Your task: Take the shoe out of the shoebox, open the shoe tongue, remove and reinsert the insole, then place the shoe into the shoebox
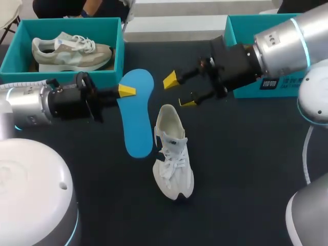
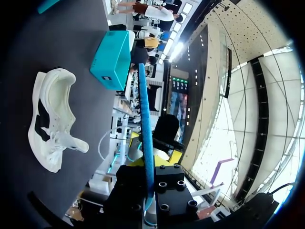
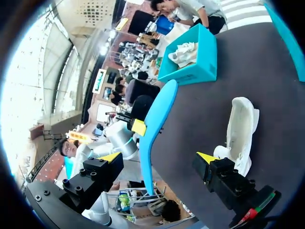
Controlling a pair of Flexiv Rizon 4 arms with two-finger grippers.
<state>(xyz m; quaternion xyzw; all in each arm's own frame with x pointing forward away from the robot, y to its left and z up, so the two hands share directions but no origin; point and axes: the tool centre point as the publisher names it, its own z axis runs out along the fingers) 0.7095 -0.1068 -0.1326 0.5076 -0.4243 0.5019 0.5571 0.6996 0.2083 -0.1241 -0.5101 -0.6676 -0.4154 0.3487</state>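
My left gripper (image 1: 127, 90) is shut on the edge of the blue insole (image 1: 137, 113), which it holds over the dark table between the two arms. In the left wrist view the insole (image 2: 145, 114) runs edge-on out of the left gripper (image 2: 150, 167). The white shoe (image 1: 171, 154) lies on its sole just right of the insole, heel toward the back, without an insole inside. My right gripper (image 1: 179, 91) stands open above the shoe's heel, close to the insole's wide end. From the right wrist, the insole (image 3: 155, 129) lies ahead between the open right gripper's (image 3: 158, 157) fingers, untouched, and the shoe (image 3: 238, 129) is beside it.
A teal shoebox (image 1: 107, 76) at the back left holds a grey-beige sneaker (image 1: 72, 51). A second teal box (image 1: 238, 31) stands at the back right, partly behind my right arm. In the left wrist view that box (image 2: 112, 57) is beyond the shoe (image 2: 50, 119).
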